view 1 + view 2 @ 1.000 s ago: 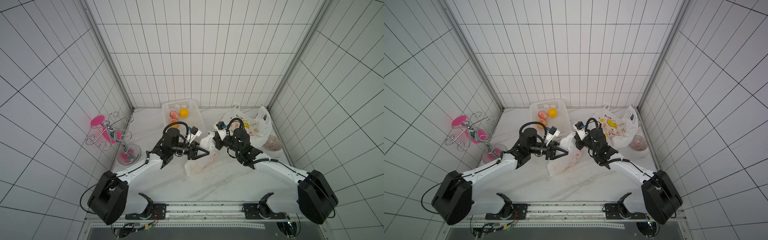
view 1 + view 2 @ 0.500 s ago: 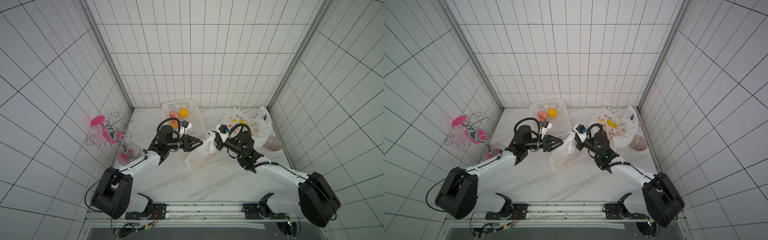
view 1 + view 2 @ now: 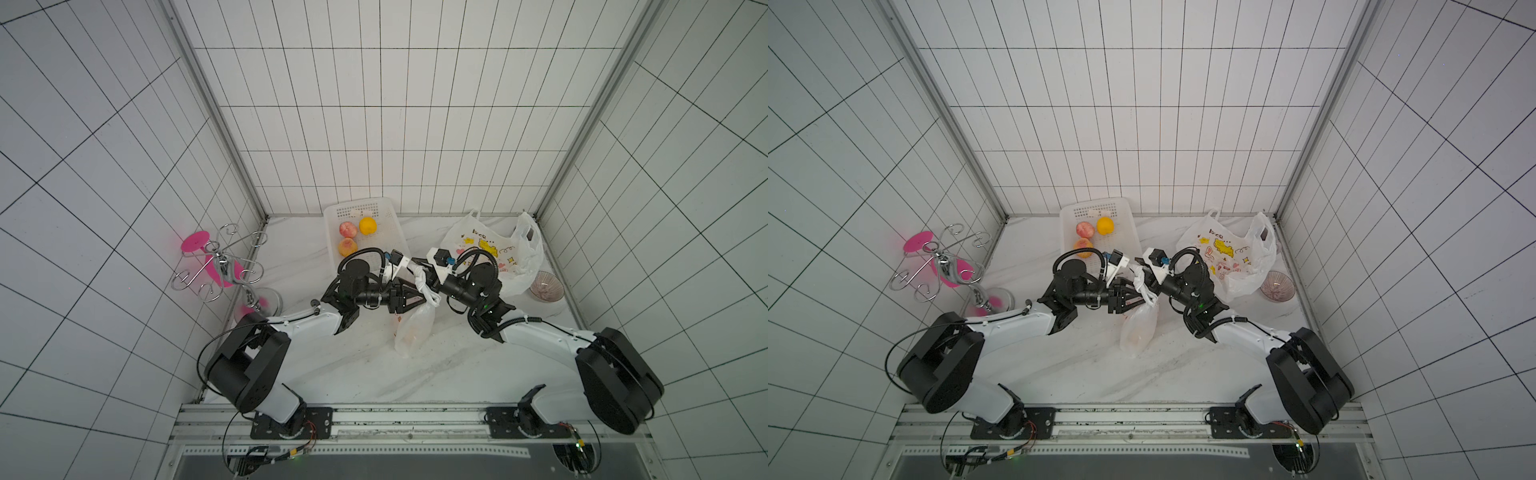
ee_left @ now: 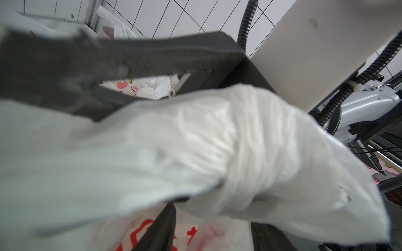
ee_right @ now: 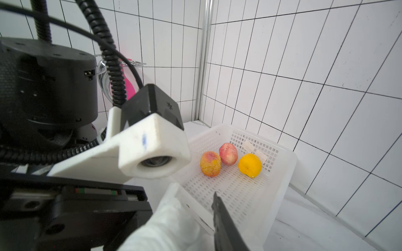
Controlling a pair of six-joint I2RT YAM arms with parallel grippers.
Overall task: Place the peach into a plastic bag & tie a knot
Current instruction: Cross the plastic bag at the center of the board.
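basket (image 3: pixel 393 237), orange (image 3: pixel 368 226), printed bag (image 3: pixel 468 242), bowl (image 3: pixel 545 286)

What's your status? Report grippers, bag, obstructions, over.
Left gripper jaws open astride the bag at its twisted neck. Right gripper at same neck, grip unclear. Bag bottom on table, orange tint inside, knot unconfirmed. Fruit basket close behind.
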